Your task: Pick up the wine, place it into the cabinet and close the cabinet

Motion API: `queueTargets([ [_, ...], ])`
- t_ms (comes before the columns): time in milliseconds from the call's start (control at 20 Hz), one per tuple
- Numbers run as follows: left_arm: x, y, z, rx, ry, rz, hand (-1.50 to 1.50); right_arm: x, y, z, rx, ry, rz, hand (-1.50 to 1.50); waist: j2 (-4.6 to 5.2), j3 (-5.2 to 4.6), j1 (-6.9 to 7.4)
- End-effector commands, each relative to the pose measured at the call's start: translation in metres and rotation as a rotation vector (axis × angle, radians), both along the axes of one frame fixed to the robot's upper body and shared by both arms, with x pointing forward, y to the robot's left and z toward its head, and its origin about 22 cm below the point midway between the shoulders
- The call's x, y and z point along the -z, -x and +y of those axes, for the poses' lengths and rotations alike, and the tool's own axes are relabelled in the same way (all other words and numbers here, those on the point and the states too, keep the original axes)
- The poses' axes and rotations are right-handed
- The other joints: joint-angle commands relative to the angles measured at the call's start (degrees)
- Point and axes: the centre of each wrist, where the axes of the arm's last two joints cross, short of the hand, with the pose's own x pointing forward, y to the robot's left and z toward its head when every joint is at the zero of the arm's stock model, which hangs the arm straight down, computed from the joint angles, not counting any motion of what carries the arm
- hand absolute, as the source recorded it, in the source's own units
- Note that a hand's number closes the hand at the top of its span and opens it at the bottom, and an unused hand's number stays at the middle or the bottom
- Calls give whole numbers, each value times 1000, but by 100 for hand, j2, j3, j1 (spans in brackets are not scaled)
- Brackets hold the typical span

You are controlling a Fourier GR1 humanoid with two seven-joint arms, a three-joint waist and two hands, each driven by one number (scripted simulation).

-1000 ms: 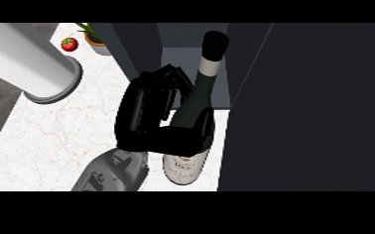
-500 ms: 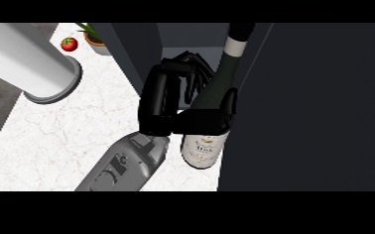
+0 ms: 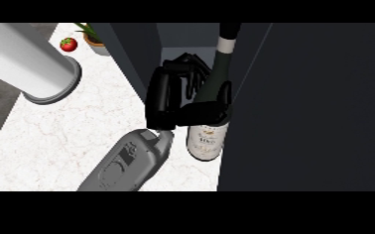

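Observation:
The wine bottle [image 3: 207, 141], dark green with a white label and a black capped neck, stands at the mouth of the dark cabinet [image 3: 139, 54], its neck reaching up into the opening. My left hand [image 3: 162, 99] is shut on it from the left. The thumb crosses the front of the bottle above the label and the fingers [image 3: 187, 68] curl round its far side. The grey forearm [image 3: 124, 163] comes in from the lower left. The cabinet's dark door [image 3: 307, 109] fills the right side, right next to the bottle. My right hand does not show.
A large white cylinder [image 3: 36, 69] stands on the marble counter [image 3: 66, 139] at the left. Behind it sit a small red fruit [image 3: 68, 44] and a potted plant [image 3: 93, 39]. The cabinet's left wall rises close to the hand's back.
The left hand has carried the bottle to the right and further back, from in front of the cabinet into its opening beside the door.

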Motion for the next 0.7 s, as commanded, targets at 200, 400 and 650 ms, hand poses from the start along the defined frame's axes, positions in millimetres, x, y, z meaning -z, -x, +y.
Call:
queueTargets([
  [200, 27, -8, 0, -40, 18, 18, 150, -6, 26, -14, -27, -45, -43, -150, 3, 3, -25],
  [400, 53, -17, 10, -64, -75, -2, 150, -15, 25, -11, -42, -7, -58, -150, 3, 1, -3],
  [650, 61, -26, 11, -88, -123, -9, 150, -20, 34, -6, -30, -20, -45, -150, -1, -1, -7],
])
